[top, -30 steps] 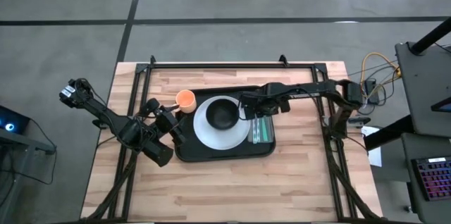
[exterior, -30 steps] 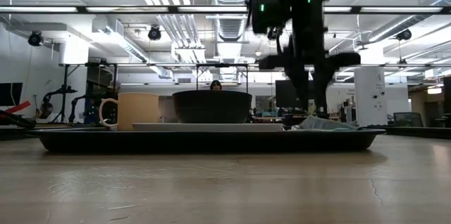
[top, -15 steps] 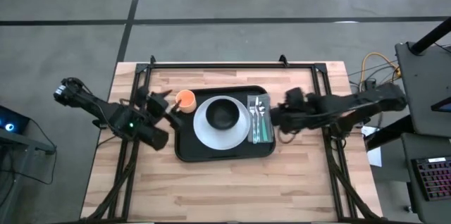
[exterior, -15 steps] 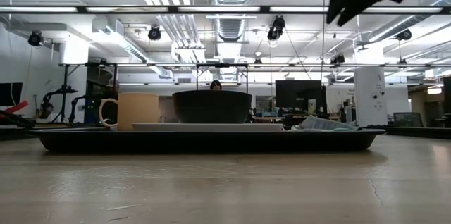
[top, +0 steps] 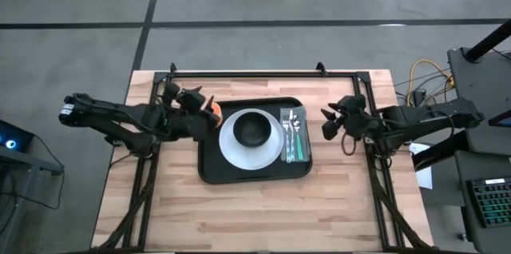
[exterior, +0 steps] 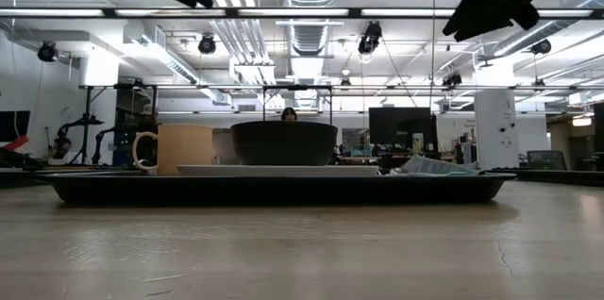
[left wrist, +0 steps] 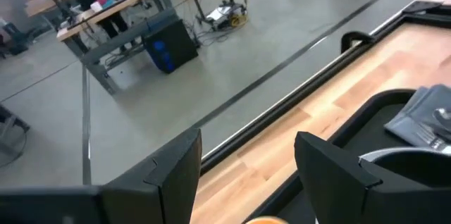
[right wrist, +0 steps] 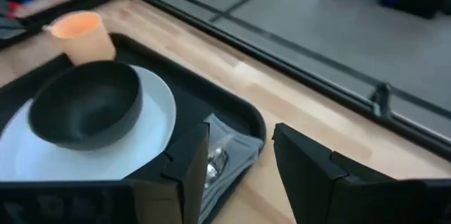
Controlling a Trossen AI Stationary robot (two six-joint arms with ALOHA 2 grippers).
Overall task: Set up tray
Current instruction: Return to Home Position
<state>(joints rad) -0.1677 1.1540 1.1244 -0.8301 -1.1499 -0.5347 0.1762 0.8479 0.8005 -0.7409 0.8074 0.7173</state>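
Tray sits mid-bench: black, rectangular, rounded corners, raised rim, on pale wood planks with a dark metal frame round them. On it there's a round white plate, glossy, with a dark matte bowl centred on it. Orange cup stands at the tray's top-left corner in the high view. Grey folded napkin lies along the right side, soft and a bit rumpled, with green cutlery on it; can separate the single pieces from above. Left pincer hangs at the tray's left edge by the cup and partly hides it from above, fingers about half open, nothing held. Right pincer is off the tray's right edge over bare bench, only partly open and empty. Low view has the tray edge-on, so the cutlery is hidden and the napkin is just a hump. Both pincers are cut off at its top edge, finger gap unreadable there
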